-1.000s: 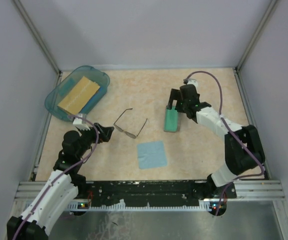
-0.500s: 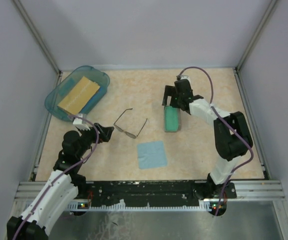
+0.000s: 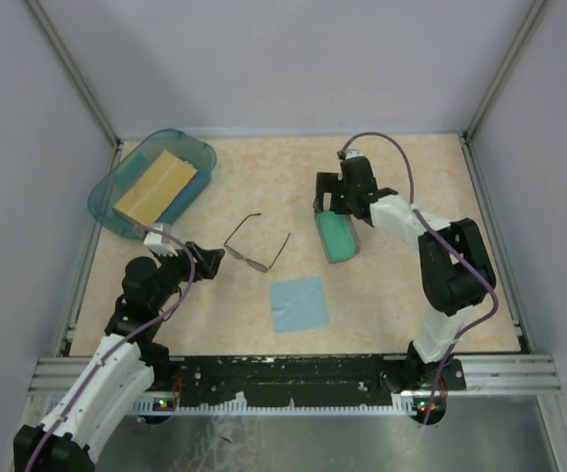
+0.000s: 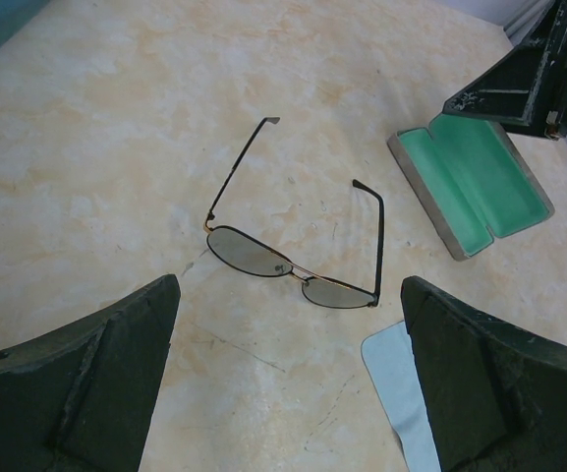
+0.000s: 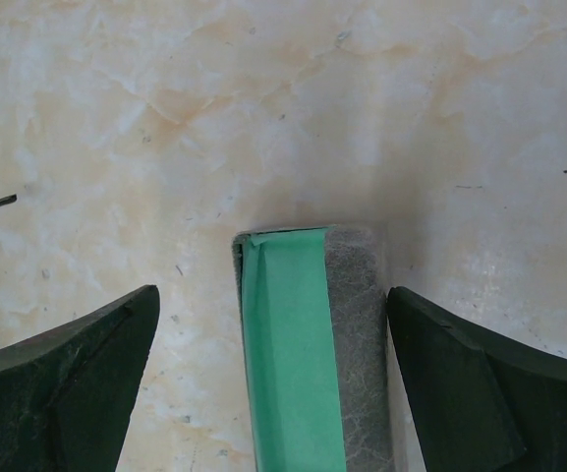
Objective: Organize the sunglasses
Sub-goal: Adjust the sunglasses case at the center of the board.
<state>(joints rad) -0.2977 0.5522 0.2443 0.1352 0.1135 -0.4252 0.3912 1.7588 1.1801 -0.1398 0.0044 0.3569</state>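
glasses (image 3: 256,248) just frame-right of L jaws, temples to upper right | L nearer | both released, R jaws over case (image 3: 336,236)

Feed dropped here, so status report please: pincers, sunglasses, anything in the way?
Left pincer open, empty, facing sunglasses. Right pincer open, poised over one end of the open case. Sunglasses lie unfolded, untouched. Nothing between; blue cloth lies off to the side.

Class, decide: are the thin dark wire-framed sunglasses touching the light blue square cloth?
Apart. The top external view shows bare tabletop between the thin dark wire-framed sunglasses and the light blue square cloth; the left wrist view agrees.
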